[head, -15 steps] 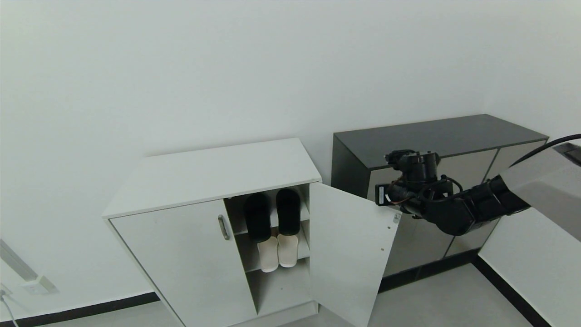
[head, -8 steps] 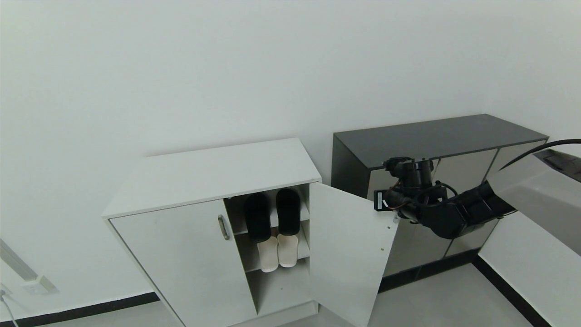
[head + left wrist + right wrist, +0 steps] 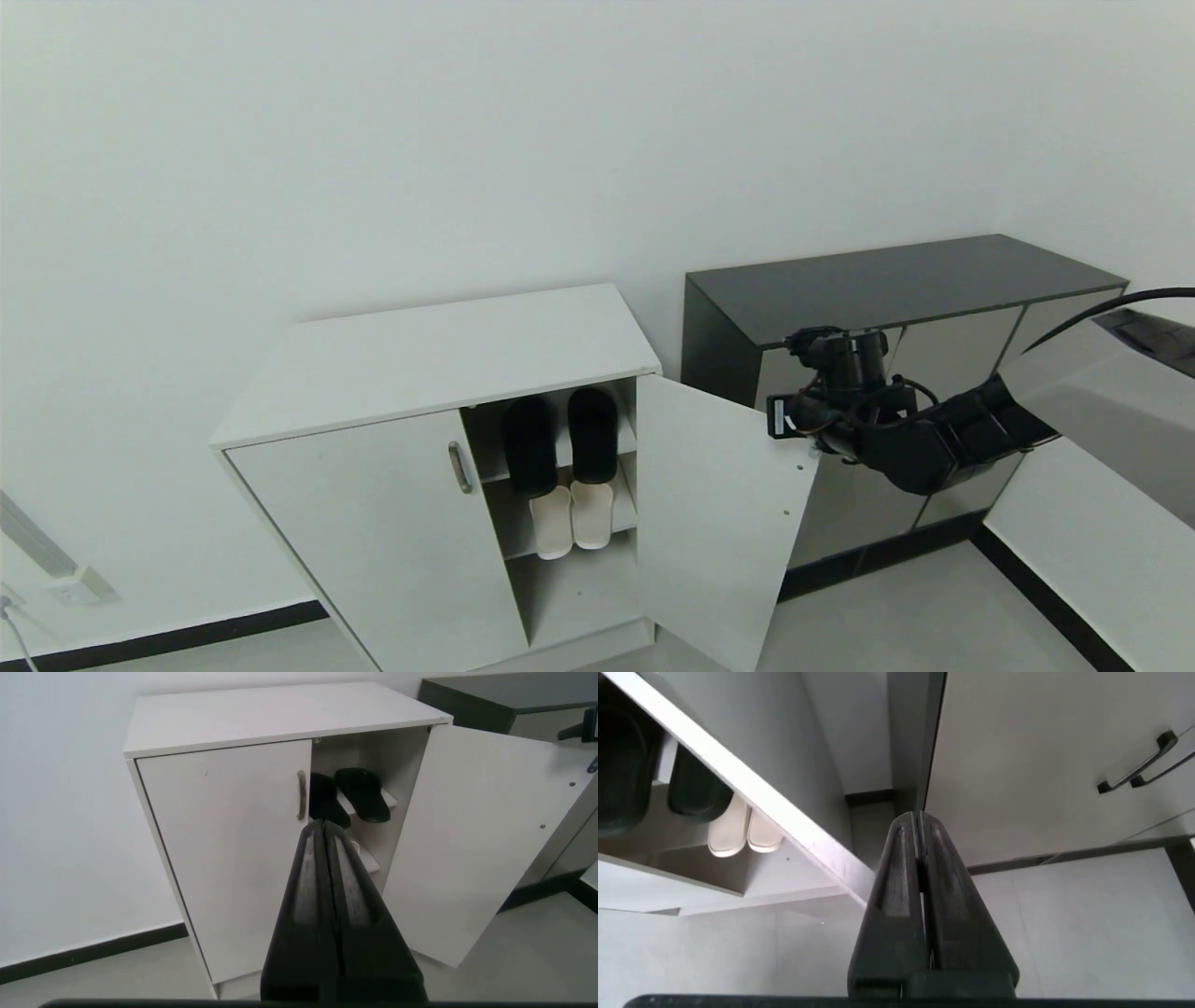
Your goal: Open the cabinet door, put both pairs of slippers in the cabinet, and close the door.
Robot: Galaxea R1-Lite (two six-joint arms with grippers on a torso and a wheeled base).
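Observation:
The white cabinet stands against the wall with its right door swung open. A black pair of slippers lies on the upper shelf, and a white pair on the shelf below. My right arm hangs just behind the door's outer top corner. Its gripper is shut on nothing, tips close to the door's edge, with the white slippers beyond. My left gripper is shut and empty, held in front of the cabinet, facing the open side.
A dark cabinet with pale door fronts stands to the right, just behind the open door; its door handles are close to my right gripper. The left door's handle is by the opening. Bare floor lies in front.
My right arm has shifted a little down. The door and the slippers have not visibly moved.

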